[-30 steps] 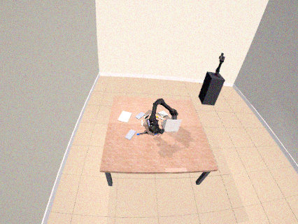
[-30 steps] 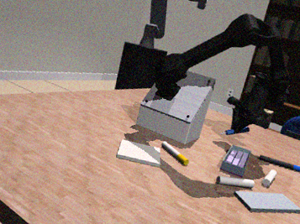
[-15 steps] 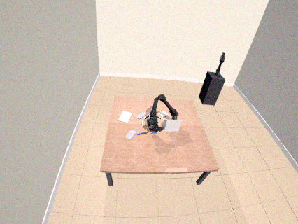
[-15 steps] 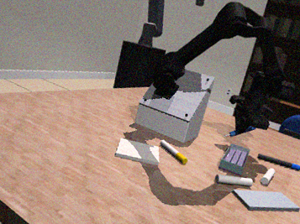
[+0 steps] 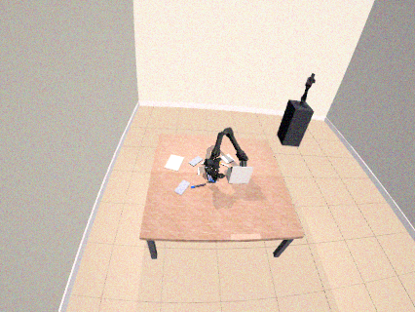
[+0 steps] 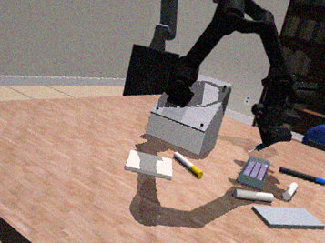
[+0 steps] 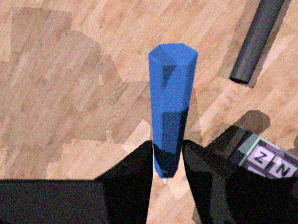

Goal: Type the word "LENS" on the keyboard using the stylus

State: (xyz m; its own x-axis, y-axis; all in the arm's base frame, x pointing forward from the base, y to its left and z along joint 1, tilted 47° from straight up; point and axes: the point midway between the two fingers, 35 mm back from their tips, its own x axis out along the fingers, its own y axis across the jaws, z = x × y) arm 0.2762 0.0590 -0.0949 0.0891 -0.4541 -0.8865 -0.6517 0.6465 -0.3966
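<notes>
The blue stylus [image 7: 172, 75] [image 6: 258, 148] is held between the fingers of my gripper [image 7: 167, 146] [image 6: 269, 142], which is shut on it. Its thin pale tip points down and toward the left in the exterior view, clear above the desk. The small keyboard [image 6: 249, 181] lies on the desk just below and in front of the stylus tip in that view, with pale purple keys. In the wrist view it shows at the lower right, partly hidden by the right finger; two of its keys show letters that look like Z and N. The other letters cannot be read.
A black marker with a blue end [image 6: 302, 176] [image 7: 257, 42] lies beside the keyboard. Two white cylinders [image 6: 253, 196] [image 6: 290, 191] and a grey slab [image 6: 288, 218] lie in front. A yellow-ended marker [image 6: 187, 164], a white pad [image 6: 149, 165] and a grey sloped box [image 6: 177, 128] stand left.
</notes>
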